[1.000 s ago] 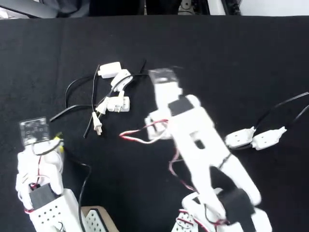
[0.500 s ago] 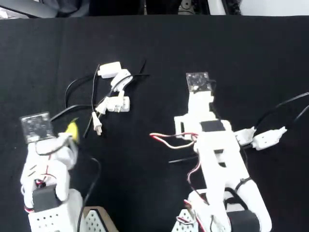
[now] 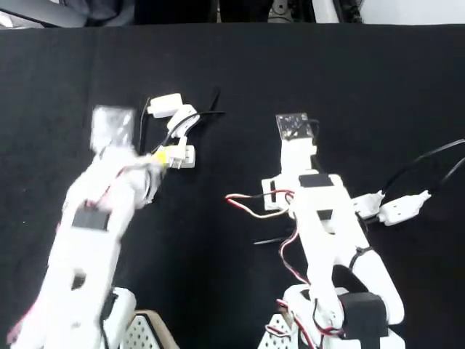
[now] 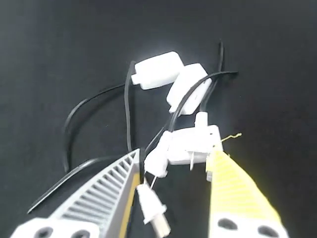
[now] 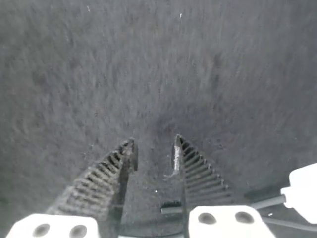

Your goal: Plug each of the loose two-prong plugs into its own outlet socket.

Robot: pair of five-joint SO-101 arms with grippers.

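Overhead, two white arms sit at a black-covered table [image 3: 378, 73]. Left gripper [image 4: 174, 154], at upper left of the high view, hangs w/ jaws part open, pinching nothing. Its grey finger [image 4: 116, 186] and yellow finger [image 4: 230, 191] flank a tangle of white plugs and black cords [image 4: 74, 124]. Just past the fingertips lies a white socket block [image 4: 195, 144], w/ a loose plug [image 4: 157, 159] touching its side. A second plug [image 4: 151, 208], prongs showing, lies just beside the grey finger. Farther along the tangle, two more white housings [image 4: 157, 69] lie touching each other. Right gripper [image 5: 153, 142] belongs to the arm at centre of the high view. Its jaws are a little apart over bare cloth, gripping nothing. At right of the high view, just beside the right arm [image 3: 320, 218], a pair of white connectors [image 3: 403, 209] lies side by side. Their black leads [image 3: 436, 156] run to the frame's right edge; can't tell whether the two are mated.
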